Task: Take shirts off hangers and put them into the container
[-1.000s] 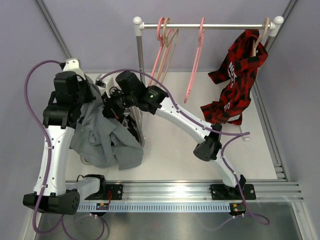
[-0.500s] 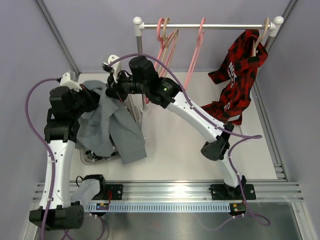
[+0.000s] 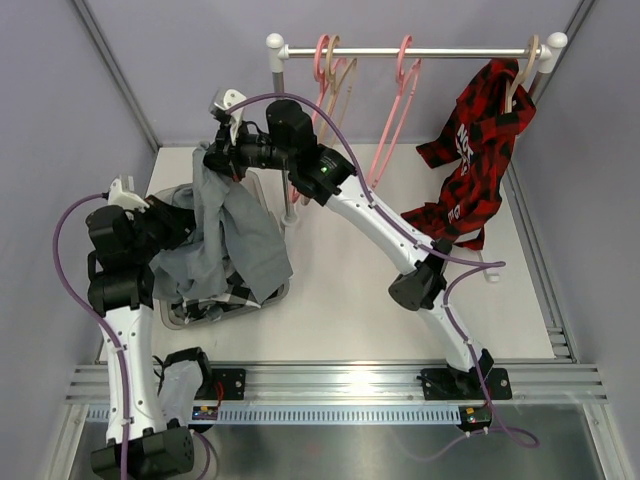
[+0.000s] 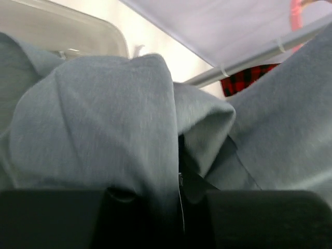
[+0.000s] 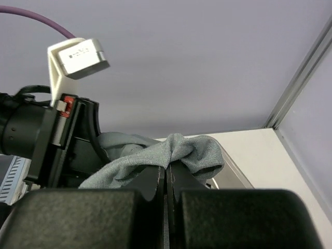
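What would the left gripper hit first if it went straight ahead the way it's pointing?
The grey shirt: its bunched cloth lies directly before the left gripper, apparently touching it.

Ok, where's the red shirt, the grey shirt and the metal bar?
red shirt (image 3: 468, 165): top view, its middle.
grey shirt (image 3: 245, 235): top view, hanging part.
metal bar (image 3: 460, 50): top view, bare stretch.

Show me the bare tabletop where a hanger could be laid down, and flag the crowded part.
Widest bare table: between the container and the right arm's lower half. Smaller patch: behind that arm, between rack post and red plaid shirt. Crowded: the left, where the grey shirt drapes over the container.
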You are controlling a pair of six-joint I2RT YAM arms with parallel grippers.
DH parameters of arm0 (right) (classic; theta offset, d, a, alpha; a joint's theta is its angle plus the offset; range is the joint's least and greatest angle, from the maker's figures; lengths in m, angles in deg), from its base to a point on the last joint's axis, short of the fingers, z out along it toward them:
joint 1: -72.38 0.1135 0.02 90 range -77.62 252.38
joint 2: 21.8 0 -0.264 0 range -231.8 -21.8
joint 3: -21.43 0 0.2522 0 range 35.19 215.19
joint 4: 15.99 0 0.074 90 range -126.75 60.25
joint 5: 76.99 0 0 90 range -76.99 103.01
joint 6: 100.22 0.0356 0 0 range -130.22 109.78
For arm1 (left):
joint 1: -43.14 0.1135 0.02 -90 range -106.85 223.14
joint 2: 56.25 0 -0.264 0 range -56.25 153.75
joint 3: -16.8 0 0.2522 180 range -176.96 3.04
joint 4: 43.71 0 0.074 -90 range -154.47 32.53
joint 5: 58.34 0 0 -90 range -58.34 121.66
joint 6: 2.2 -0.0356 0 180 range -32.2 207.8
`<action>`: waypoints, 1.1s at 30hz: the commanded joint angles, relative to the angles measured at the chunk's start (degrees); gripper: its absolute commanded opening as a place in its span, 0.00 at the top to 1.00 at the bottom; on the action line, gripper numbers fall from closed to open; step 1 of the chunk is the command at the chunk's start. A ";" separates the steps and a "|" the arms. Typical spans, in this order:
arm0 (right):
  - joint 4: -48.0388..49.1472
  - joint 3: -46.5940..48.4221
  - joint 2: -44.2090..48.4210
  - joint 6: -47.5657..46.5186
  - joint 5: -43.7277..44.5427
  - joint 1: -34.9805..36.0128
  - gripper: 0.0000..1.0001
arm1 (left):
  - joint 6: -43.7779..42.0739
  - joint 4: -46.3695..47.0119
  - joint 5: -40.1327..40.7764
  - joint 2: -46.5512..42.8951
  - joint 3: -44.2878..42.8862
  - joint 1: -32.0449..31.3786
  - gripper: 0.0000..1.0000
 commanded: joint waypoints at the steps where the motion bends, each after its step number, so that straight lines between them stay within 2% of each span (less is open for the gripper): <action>1: 5.09 -2.72 -1.87 4.98 -2.25 -1.25 1.00 | -2.28 -2.72 -0.38 1.21 -2.45 1.52 0.81; 3: 5.09 -4.83 -1.61 6.73 -3.38 -1.25 1.00 | -1.93 -3.79 2.97 1.04 -2.90 1.60 0.75; 4: 5.44 -6.93 -1.44 8.57 -3.83 -1.16 1.00 | -1.66 -4.14 5.42 0.52 -2.64 1.60 0.58; 8: 1.50 -5.90 -2.49 11.48 -5.76 -1.16 1.00 | 0.27 -4.05 8.69 -1.24 0.26 1.60 0.34; 10: -0.01 -5.72 -2.75 13.33 -8.48 -1.16 1.00 | 0.97 -4.32 10.01 -1.68 1.67 1.69 0.32; 14: -3.08 -6.51 -2.58 16.22 -12.35 -0.99 1.00 | 1.68 -7.12 16.33 -3.78 1.32 1.69 0.13; 17: -4.66 -10.55 -1.00 16.50 -13.68 0.06 1.00 | 0.63 -8.36 20.81 -5.28 -1.13 1.69 0.10; 22: -14.76 -10.91 -0.82 13.25 -8.50 3.14 1.00 | -2.45 -10.91 25.65 -6.34 -7.90 1.69 0.09; 25: -19.25 -7.67 -2.57 12.80 -3.66 4.38 1.00 | -4.03 -11.96 24.87 -6.34 -10.98 1.69 0.08; 31: -23.30 -7.12 -6.00 13.76 -5.86 5.95 1.00 | -6.05 -12.14 22.06 -8.45 -13.62 1.69 0.08; 33: -23.04 -8.61 -6.79 14.82 -5.94 6.05 0.89 | -6.32 -11.79 19.70 -8.63 -13.27 1.69 0.08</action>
